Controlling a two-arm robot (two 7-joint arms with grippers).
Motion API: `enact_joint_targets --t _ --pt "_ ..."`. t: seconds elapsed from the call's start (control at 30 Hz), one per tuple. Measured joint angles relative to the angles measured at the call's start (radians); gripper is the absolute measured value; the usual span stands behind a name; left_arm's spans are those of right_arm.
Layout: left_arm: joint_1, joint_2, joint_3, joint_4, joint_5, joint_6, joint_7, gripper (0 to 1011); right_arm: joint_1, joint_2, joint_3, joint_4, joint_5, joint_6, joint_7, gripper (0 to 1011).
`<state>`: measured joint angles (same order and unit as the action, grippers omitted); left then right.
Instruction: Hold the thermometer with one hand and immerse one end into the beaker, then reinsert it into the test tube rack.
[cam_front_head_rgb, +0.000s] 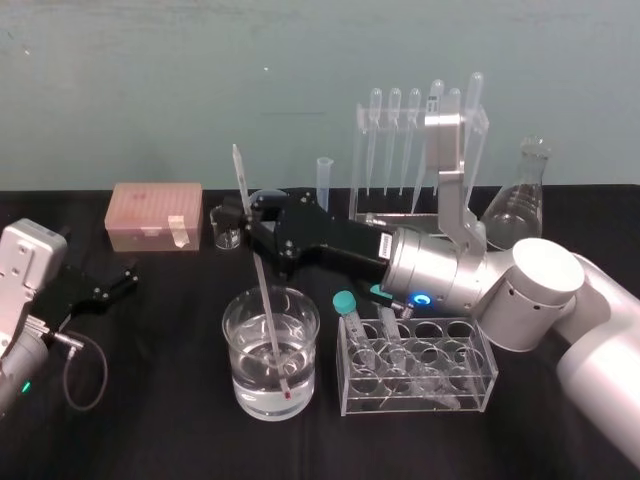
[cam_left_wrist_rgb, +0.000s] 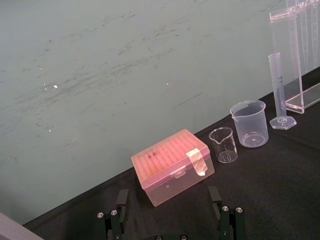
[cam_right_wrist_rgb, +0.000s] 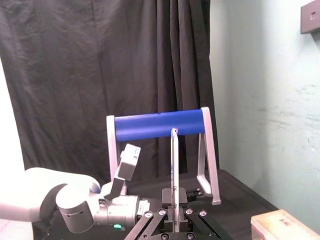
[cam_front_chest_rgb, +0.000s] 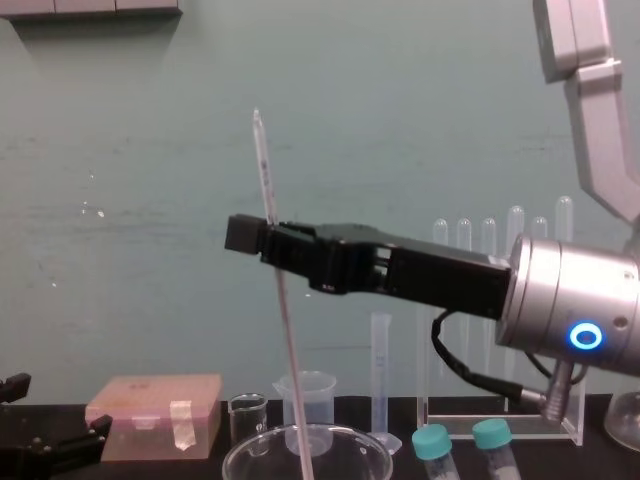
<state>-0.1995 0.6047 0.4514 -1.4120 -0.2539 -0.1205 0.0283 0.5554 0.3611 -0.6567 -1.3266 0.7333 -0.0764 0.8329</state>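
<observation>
Since your right gripper (cam_front_head_rgb: 246, 214) clamps the thermometer (cam_front_head_rgb: 262, 290) dipped in the lower-centre beaker (cam_front_head_rgb: 305, 345), lift it toward the upper-right test tube rack (cam_front_head_rgb: 358, 160); left gripper (cam_front_head_rgb: 120, 282) idles far left, fingers apart.

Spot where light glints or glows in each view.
Head view: glints on the beaker glass and water, where the right gripper holds the thermometer; the left gripper lies parked at the left. Chest view: a blue ring light glows on the right arm. Left wrist view: white specks shine on the wall.
</observation>
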Motion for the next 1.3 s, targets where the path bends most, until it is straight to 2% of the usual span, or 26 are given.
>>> enact_joint_targets --t 0.3,0.47,0.57,0.7,0.9,1.0,1.13,1.3 --pt "0.0 0.0 0.0 0.0 0.0 0.0 0.0 1008 0.051 0.007 0.035 -0.061 0.061 0.035 0.019 56" --pt "0.0 0.0 0.0 0.0 0.0 0.0 0.0 1008 0.103 0.023 0.104 -0.131 0.159 0.07 0.02 56" --pt "0.0 0.0 0.0 0.0 0.0 0.0 0.0 1008 0.116 0.036 0.135 -0.149 0.171 0.058 -0.003 56" --pt "0.0 0.0 0.0 0.0 0.0 0.0 0.0 1008 0.126 0.072 0.171 -0.157 0.156 0.027 -0.062 56" --pt "0.0 0.0 0.0 0.0 0.0 0.0 0.0 1008 0.074 0.156 0.223 -0.172 0.104 0.01 -0.165 56" --pt "0.0 0.0 0.0 0.0 0.0 0.0 0.0 1008 0.001 0.204 0.268 -0.208 0.1 0.018 -0.222 56" --pt "0.0 0.0 0.0 0.0 0.0 0.0 0.0 1008 -0.077 0.243 0.304 -0.249 0.107 0.029 -0.248 56" --pt "0.0 0.0 0.0 0.0 0.0 0.0 0.0 1008 -0.149 0.27 0.332 -0.277 0.124 0.032 -0.247 56"
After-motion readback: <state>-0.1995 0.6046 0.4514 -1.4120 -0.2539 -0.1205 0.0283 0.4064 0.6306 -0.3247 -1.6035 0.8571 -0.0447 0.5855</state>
